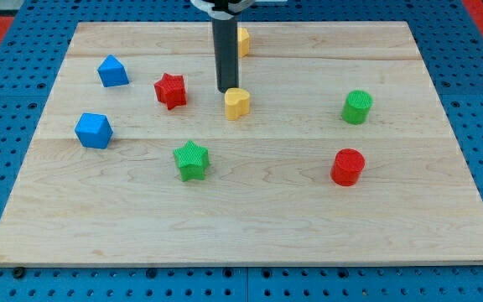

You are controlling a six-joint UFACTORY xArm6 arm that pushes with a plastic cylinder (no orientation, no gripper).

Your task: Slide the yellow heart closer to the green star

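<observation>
The yellow heart (238, 103) lies a little above the board's middle. The green star (192, 160) lies below it and to the view's left, about a block's width of bare wood between them. My dark rod comes down from the view's top, and my tip (226, 90) rests just above and left of the yellow heart, touching or almost touching its upper edge.
A red star (171, 91) lies left of the tip. Two blue blocks (112, 71) (93, 130) lie at the left. A second yellow block (242, 40) is half hidden behind the rod. A green cylinder (357, 106) and a red cylinder (347, 166) stand at the right. The wooden board (250, 226) sits on a blue pegboard.
</observation>
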